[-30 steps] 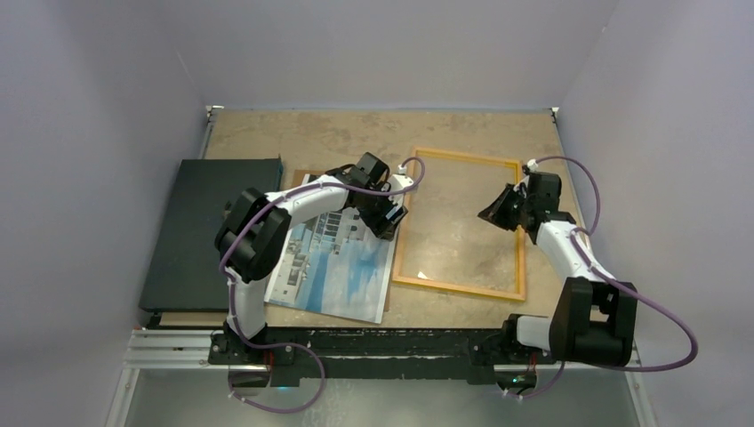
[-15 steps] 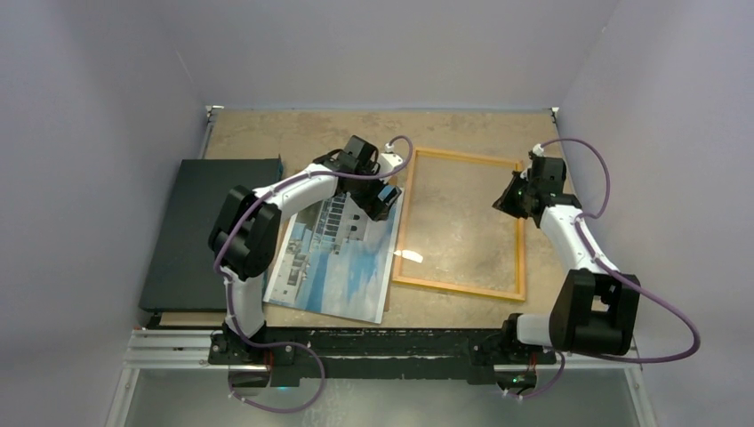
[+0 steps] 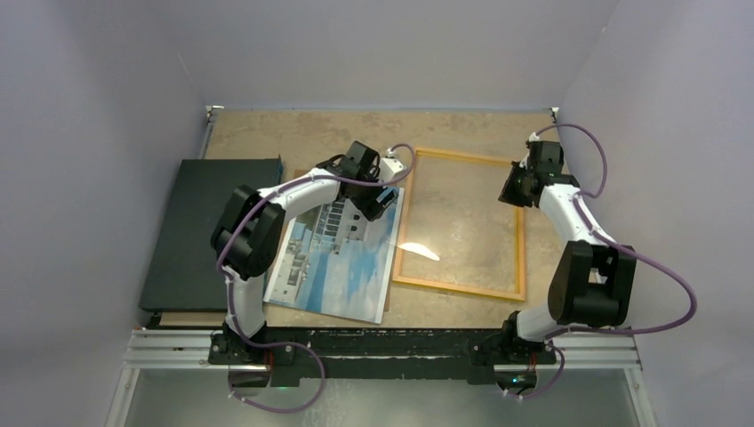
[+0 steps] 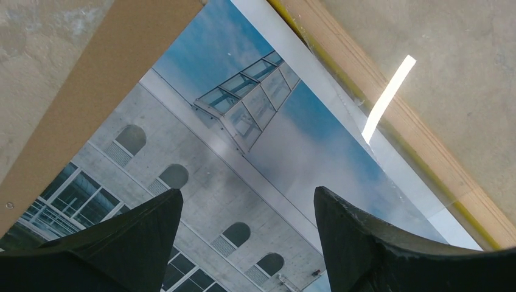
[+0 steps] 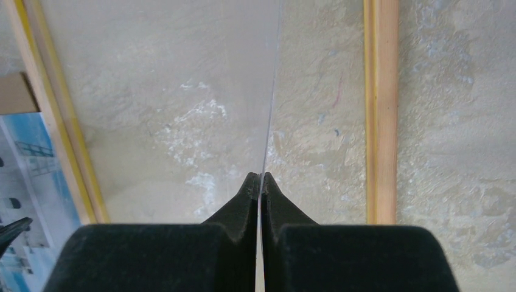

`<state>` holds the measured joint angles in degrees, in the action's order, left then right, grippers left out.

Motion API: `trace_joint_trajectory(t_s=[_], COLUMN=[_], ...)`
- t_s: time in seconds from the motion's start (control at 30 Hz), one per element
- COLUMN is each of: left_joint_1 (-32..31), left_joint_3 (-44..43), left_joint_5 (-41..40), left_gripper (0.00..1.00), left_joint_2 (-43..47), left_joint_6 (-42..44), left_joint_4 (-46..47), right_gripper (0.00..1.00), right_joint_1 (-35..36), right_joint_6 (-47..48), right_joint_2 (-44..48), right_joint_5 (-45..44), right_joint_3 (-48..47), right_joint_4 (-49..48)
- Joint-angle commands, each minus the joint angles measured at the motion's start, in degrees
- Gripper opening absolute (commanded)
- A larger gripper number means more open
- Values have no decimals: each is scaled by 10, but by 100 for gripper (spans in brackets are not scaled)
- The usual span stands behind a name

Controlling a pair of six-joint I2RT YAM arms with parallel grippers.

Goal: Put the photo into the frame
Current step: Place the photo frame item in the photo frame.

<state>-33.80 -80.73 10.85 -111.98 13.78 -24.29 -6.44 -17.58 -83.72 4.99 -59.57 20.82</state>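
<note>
The photo [image 3: 338, 262] lies face up on the table, building and blue sky showing, its right edge against the frame [image 3: 455, 287]. My left gripper [image 3: 378, 200] hovers open over the photo's far right corner; in the left wrist view its gripper [image 4: 247, 191] has the photo [image 4: 201, 158] showing between the spread fingers, untouched, with the frame [image 4: 395, 125] just beyond. My right gripper [image 3: 512, 190] is at the frame's far right side. Its wrist view shows the gripper [image 5: 260, 176] shut on the thin edge of the clear pane [image 5: 182, 91], which tilts up from the frame [image 5: 380, 109].
A brown backing board [image 3: 300, 175] lies under the photo's far edge and shows in the left wrist view as the backing board [image 4: 91, 91]. A flat black panel [image 3: 209, 231] sits at the left. Walls enclose the table on three sides.
The right gripper has moved toward the far right with the pane's edge, tilting the pane higher. The left gripper has drawn back to the photo's far corner and its jaws have spread.
</note>
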Motion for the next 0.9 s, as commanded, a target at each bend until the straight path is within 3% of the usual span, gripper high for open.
trace_joint_trajectory(t_s=[0.0,0.43,0.87], left_joint_1=[-19,-42,-42], left_joint_3=[4,-11,-8], left_joint_5=[-36,-42,-29], left_gripper=[77,75,74], left_joint_2=[-8,-22,-27], left_joint_6=[28,52,53], left_joint_4=[31,37,50], right_gripper=[0,0,0], right_joint_1=[-2,-2,-1], right_joint_6=[45,96,105], right_joint_2=[-25,3,43], right_joint_5=[-43,-46,10], right_joint_3=[-34,-38,5], right_joint_4=[21,50,35])
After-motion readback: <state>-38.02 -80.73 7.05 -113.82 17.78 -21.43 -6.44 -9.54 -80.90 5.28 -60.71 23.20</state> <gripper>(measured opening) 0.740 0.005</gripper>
